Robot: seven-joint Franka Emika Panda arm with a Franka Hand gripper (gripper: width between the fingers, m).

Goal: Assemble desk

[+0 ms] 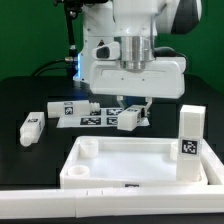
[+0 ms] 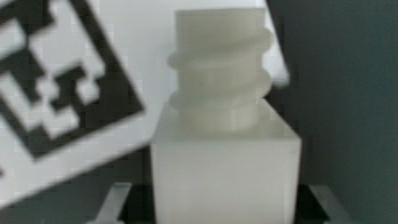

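Observation:
The desk top (image 1: 120, 178), a white tray-like panel with a raised rim, lies at the front. One leg (image 1: 190, 138) stands upright at its corner on the exterior view's right. Two loose legs (image 1: 32, 126) (image 1: 62, 108) lie on the black table at the exterior view's left. Another leg (image 1: 128, 119) lies by the marker board, right under my gripper (image 1: 134, 106). In the wrist view this leg (image 2: 217, 150) fills the middle, its threaded peg pointing away from me. My gripper (image 2: 222, 212) is closed on it and holds it.
The marker board (image 1: 92, 113) lies flat on the table behind the desk top, beside the leg under my gripper; one of its tags shows in the wrist view (image 2: 54, 85). A green wall stands at the back.

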